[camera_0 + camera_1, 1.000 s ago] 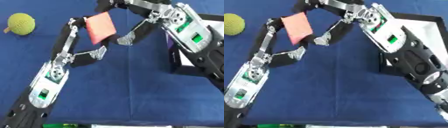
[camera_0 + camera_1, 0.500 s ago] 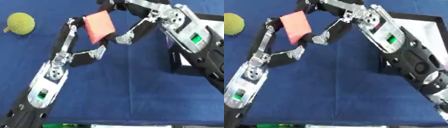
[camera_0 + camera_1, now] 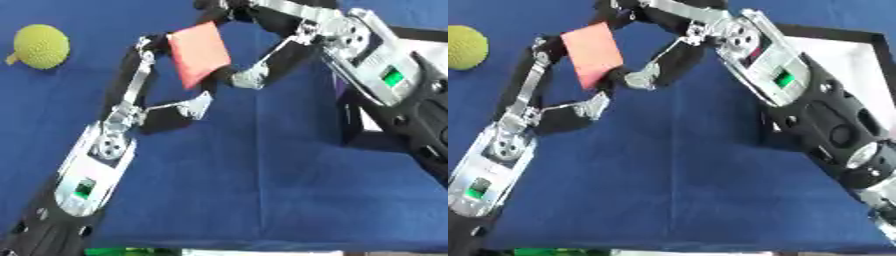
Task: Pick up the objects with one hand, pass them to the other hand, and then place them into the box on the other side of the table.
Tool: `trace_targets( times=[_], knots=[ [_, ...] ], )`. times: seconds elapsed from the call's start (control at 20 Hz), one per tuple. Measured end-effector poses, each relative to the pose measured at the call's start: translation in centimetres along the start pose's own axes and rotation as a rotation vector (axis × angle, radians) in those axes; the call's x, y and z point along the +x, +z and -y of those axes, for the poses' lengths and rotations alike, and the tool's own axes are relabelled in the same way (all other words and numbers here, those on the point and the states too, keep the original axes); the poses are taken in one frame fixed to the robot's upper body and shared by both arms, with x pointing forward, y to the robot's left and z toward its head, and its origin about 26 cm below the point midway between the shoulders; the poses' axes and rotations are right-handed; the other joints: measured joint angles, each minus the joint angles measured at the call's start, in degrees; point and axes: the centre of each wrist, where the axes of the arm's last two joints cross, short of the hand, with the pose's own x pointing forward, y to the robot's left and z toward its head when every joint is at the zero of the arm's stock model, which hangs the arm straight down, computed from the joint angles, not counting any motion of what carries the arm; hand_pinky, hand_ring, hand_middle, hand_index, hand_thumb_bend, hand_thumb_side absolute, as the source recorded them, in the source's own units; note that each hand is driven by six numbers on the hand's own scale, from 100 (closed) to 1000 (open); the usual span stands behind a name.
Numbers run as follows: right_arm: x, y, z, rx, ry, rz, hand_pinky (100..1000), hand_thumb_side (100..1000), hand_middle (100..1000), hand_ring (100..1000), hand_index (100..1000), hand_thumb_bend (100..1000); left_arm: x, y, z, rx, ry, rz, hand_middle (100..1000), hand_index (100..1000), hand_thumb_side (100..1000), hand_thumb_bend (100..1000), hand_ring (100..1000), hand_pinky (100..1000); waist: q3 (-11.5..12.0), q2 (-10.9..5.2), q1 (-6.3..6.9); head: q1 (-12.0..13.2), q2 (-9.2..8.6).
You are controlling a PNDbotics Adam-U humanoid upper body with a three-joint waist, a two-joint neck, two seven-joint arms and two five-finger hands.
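Observation:
A flat pink block (image 3: 197, 52) is held up above the blue table between both hands. My left hand (image 3: 140, 75) reaches up from the lower left; one long finger lies along the block's left edge and the thumb (image 3: 198, 104) sits just under it. From the right, my right hand (image 3: 262, 65) curls over the block, with a fingertip (image 3: 241, 78) at its lower right edge and other fingers behind its top. The box (image 3: 833, 31), black-rimmed with a white inside, lies at the right, partly hidden by my right arm.
A yellow-green knitted ball (image 3: 39, 46) lies on the blue table (image 3: 245, 190) at the far left. My right forearm (image 3: 798, 95) crosses the box's near side.
Hardly anything differs: the block and both hands stay in nearly the same place, with only a slight shift of the right arm.

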Motion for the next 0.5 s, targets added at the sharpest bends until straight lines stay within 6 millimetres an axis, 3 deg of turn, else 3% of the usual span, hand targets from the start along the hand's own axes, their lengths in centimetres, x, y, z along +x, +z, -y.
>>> trace_targets(
  times=[0.2, 0.5],
  knots=[
    [-0.07, 0.13, 0.08, 0.002, 0.003, -0.007, 887, 120, 626, 1000, 651, 100, 0.08, -0.11, -0.05, -0.037, -0.046, -0.022, 528, 837, 319, 132, 642, 850, -0.1, 0.0, 0.07, 0.0, 0.0],
    [-0.14, 0.15, -0.05, 0.011, -0.003, -0.011, 886, 124, 625, 1000, 649, 100, 0.23, -0.21, -0.1, -0.071, -0.092, -0.059, 556, 876, 394, 215, 671, 860, -0.2, 0.0, 0.14, 0.0, -0.07]
  ],
)
